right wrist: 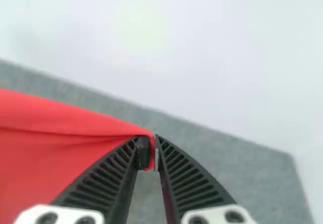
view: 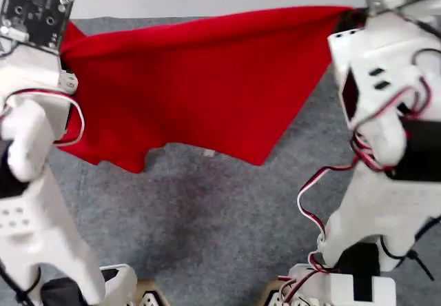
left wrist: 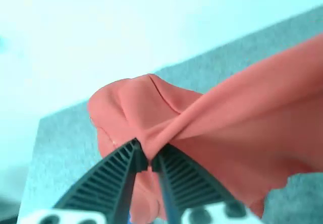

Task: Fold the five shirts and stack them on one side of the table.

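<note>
A red shirt [view: 200, 85] hangs stretched above the grey table between both arms, its lower edge drooping toward the middle. My left gripper [left wrist: 146, 158] is shut on a bunched corner of the red shirt [left wrist: 212, 128] at the far left. My right gripper [right wrist: 149, 151] is shut on the opposite corner of the red shirt [right wrist: 55, 138] at the far right. In the high view the left arm [view: 34, 147] and the right arm [view: 386, 113] stand raised at the two sides, and only the left pinch point is hidden behind the arm.
Grey felt [view: 220, 230] covers the table below the shirt. A pale wall [right wrist: 176, 42] rises behind the table's far edge. The arms' bases and cables [view: 317, 264] sit at the near edge.
</note>
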